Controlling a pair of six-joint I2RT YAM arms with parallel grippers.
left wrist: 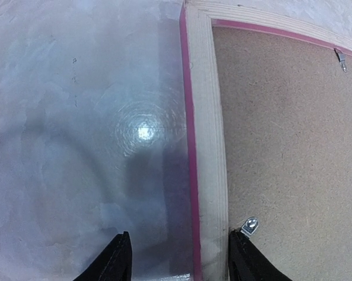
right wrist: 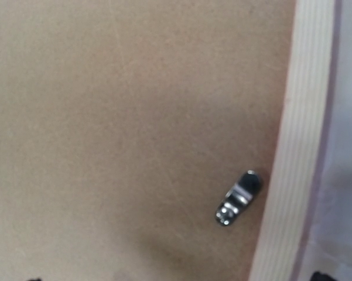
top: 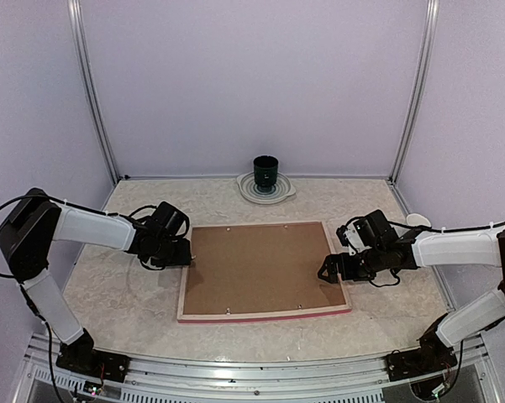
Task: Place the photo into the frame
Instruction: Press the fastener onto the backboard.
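The frame lies face down mid-table, with its pale wood back up and a pink edge showing. A brown backing board fills it. The photo is hidden. My left gripper is open and straddles the frame's left rim: one finger is over the table, the other is by a metal clip on the board. My right gripper is open over the frame's right side, above a turned clip beside the rim. Only its fingertips' ends show in the right wrist view.
A dark green cup stands on a pale plate at the back centre, against the wall. A small white object lies at the right, behind the right arm. A second clip sits near the frame's far edge.
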